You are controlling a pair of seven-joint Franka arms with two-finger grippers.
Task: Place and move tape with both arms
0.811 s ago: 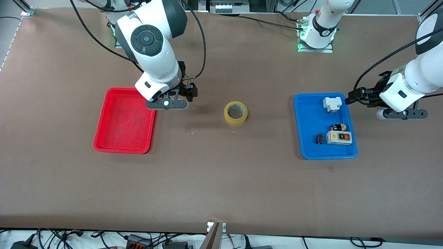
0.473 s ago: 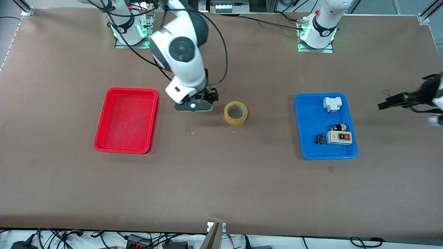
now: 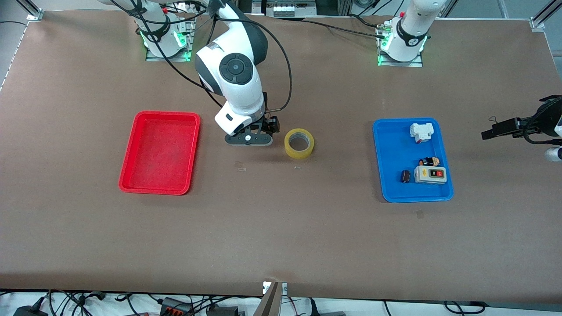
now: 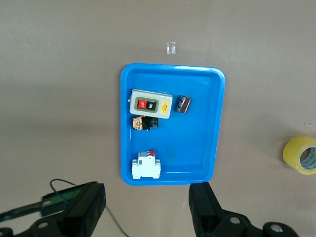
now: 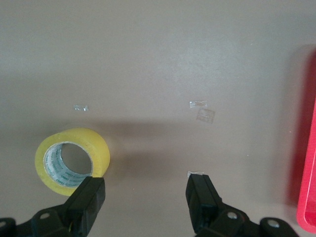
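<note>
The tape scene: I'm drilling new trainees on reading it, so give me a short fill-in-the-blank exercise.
1. The tape lies flat on the bare ____, in neither tray.
2. The grey switch box lies in the ____ tray.
3. The right end effector, fingers open, hangs between the tape and the ____ tray.
4. The left end effector has its fingers ____.

Missing words: table; blue; red; open

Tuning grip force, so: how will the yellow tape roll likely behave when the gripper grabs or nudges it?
The tape lies flat on the table, hole up, so a nudge should slide it, not roll it. Its ring looks stiff and probably light. The glossy film may be slippery. The open right gripper hovers beside it; pinching through the wall seems safest.
</note>
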